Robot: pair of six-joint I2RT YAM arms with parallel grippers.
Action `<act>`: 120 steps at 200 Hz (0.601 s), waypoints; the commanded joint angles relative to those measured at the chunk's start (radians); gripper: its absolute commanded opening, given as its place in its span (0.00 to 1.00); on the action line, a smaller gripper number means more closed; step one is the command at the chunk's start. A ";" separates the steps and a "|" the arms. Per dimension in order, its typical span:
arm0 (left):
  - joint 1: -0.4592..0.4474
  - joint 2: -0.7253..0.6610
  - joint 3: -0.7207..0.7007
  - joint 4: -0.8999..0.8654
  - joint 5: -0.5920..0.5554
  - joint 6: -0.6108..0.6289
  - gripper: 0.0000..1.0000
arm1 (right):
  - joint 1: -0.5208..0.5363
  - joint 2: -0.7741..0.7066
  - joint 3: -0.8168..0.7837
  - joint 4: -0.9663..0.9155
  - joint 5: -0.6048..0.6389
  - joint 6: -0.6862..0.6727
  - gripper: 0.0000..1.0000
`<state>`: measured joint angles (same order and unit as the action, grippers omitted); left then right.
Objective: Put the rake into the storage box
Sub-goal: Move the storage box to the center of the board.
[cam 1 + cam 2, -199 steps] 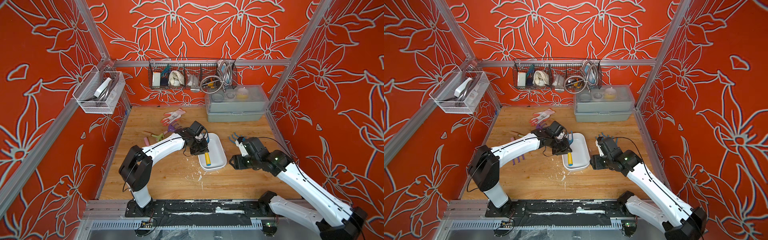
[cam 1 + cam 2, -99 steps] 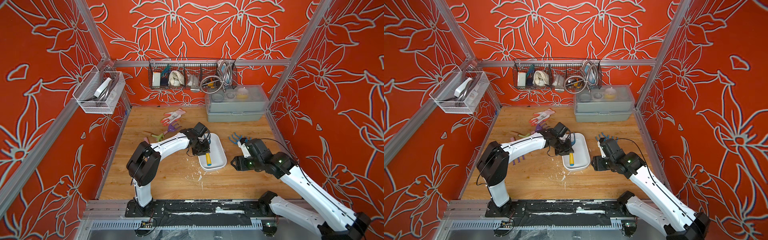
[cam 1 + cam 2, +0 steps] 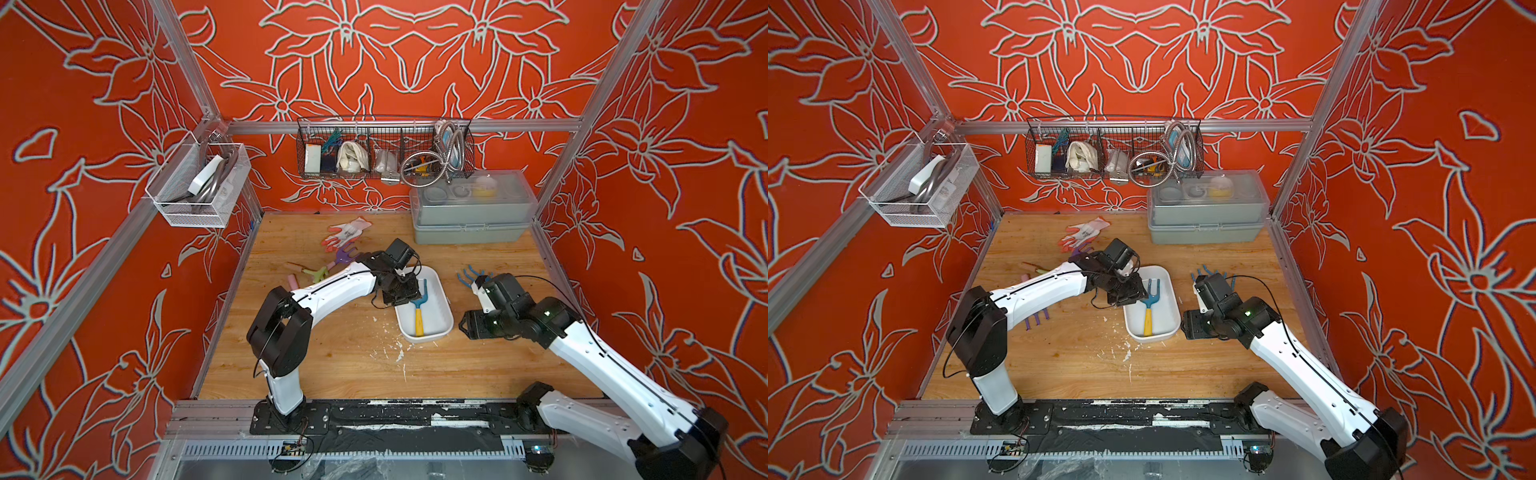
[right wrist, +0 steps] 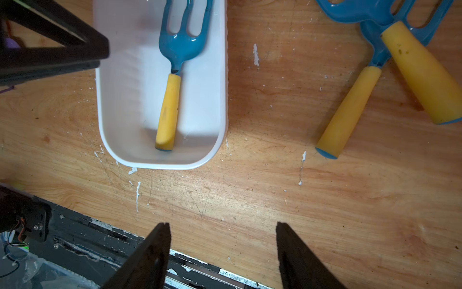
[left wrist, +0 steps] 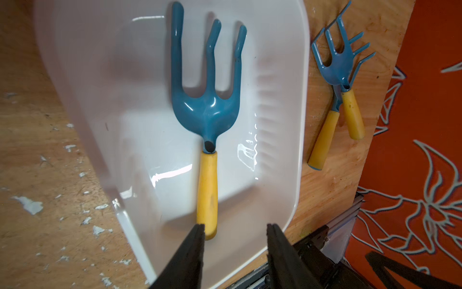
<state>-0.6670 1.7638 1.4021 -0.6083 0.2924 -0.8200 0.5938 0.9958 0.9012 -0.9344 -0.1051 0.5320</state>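
Note:
The rake (image 5: 206, 110), with a blue three-tined head and a yellow handle, lies flat inside the white storage box (image 5: 125, 100), seen in both top views at mid-table (image 3: 419, 309) (image 3: 1148, 309). My left gripper (image 5: 235, 226) hovers open above and left of the rake's head and holds nothing; one fingertip overlaps the handle in the left wrist view. It sits at the box's left rim (image 3: 401, 293). My right gripper (image 4: 222, 224) stands open and empty over bare wood to the right of the box (image 3: 465, 326). The right wrist view also shows the rake (image 4: 170, 100) in the box (image 4: 205, 112).
Two more blue-and-yellow hand tools (image 3: 471, 274) (image 4: 412, 62) lie crossed right of the box. A purple rake (image 3: 345, 255), a glove (image 3: 347, 230) and small tools lie at the back left. A grey lidded box (image 3: 471, 224) stands at the back right, under wire baskets (image 3: 384, 149).
My left gripper has gone from shut to open, letting go of the rake, which now rests in the storage box. The left arm's elbow moved slightly right and back. The right arm's elbow drifted slightly leftward.

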 commanded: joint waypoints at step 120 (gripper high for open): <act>0.159 -0.287 -0.180 -0.128 -0.036 0.112 0.46 | -0.161 0.376 0.118 0.240 -0.306 -0.028 0.75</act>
<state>-0.5629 1.5375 1.2652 -0.7067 0.2470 -0.7303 0.4362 1.3098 0.9821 -0.7708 -0.3019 0.5053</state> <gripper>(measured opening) 0.455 0.736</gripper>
